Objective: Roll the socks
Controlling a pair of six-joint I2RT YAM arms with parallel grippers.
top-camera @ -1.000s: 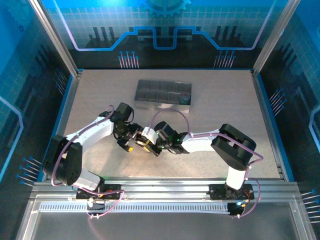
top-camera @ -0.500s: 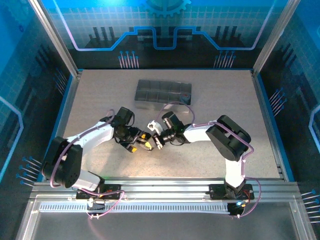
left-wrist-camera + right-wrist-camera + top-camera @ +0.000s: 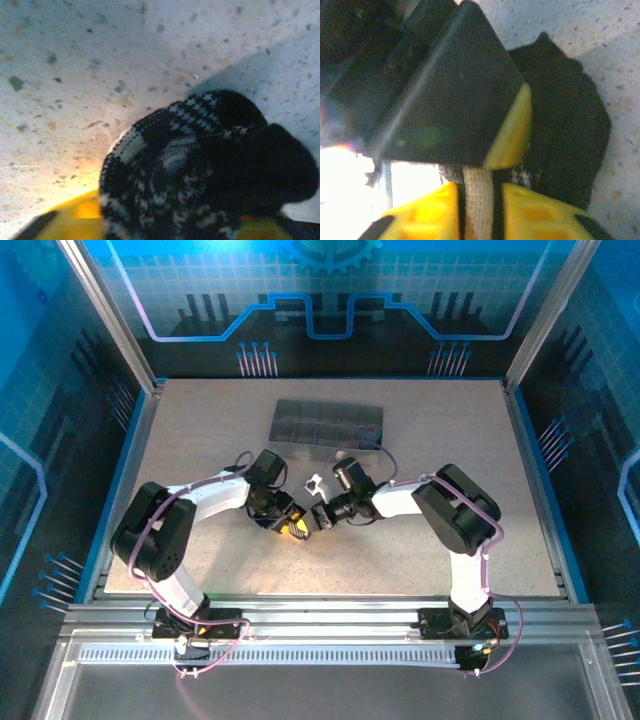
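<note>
Top external: grey tray (image 3: 300, 443) behind left gripper (image 3: 292, 526) and right gripper (image 3: 322, 514), socks (image 3: 190, 165) between.

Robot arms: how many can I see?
2. The left arm stretches in from the left, the right arm from the right, both reaching toward the middle of the table.

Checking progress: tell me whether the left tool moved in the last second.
Yes. The left tool slid right: from left of the tray's left end to below the tray.
</note>
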